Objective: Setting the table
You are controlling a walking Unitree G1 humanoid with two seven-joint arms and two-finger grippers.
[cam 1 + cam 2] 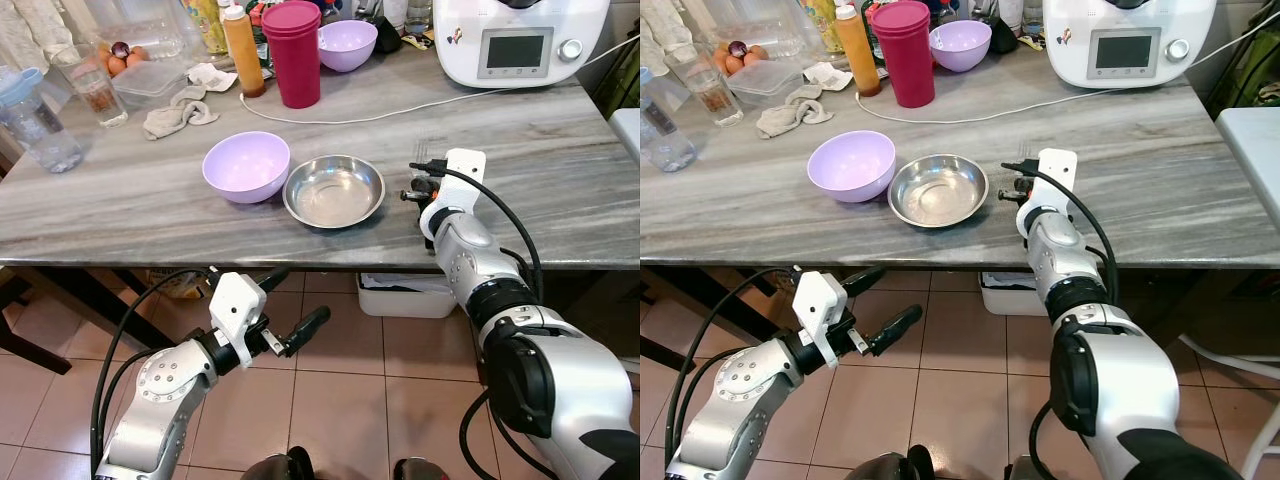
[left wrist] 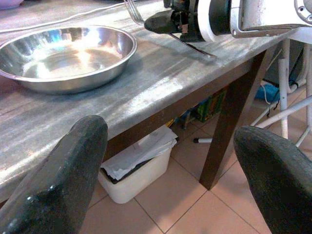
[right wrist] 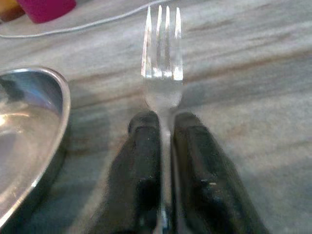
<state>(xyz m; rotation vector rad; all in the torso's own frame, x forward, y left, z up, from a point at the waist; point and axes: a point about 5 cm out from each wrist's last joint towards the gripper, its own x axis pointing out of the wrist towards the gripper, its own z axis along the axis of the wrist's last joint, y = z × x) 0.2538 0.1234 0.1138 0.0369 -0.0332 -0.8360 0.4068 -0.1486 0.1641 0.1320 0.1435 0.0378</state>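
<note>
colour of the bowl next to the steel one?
Pale purple bowl, touching the steel bowl. Clearest in the left eye view.

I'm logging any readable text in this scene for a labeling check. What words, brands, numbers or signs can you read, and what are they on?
No text can be read.
White kitchen appliance: its screen shows no legible characters, and a small sticker beside the screen is too small to read.
Yellow bottle at the back: printed label, too blurred to read.
Orange sauce bottle, purple bowl, steel bowl, fork: no markings visible.
</note>
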